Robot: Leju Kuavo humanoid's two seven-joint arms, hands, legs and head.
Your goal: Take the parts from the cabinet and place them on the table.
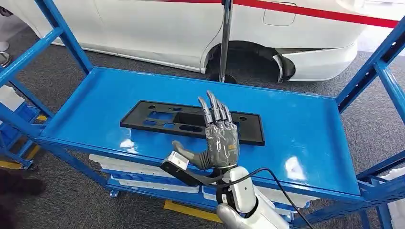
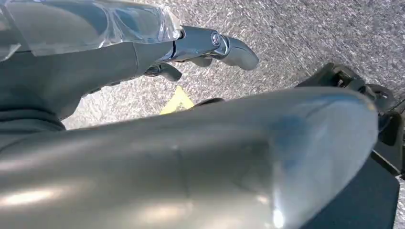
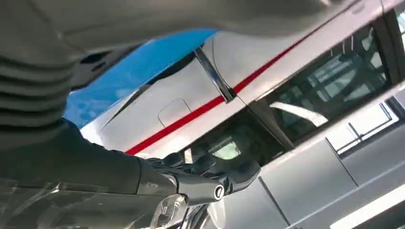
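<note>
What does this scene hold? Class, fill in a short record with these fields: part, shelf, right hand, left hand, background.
part: black plastic panel lying flat on the top shelf
shelf: blue metal rack; white parts on the tier below
right hand: raised over the panel's near edge, fingers straight, holding nothing
left hand: hanging over grey carpet, holding nothing
background: white car with a red stripe

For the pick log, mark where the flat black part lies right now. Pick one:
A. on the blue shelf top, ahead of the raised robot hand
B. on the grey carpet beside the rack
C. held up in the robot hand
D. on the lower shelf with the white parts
A: in the head view the flat black part lies flat on the blue shelf top, and the right robot hand is raised in front of it, fingers straight, holding nothing.
</note>
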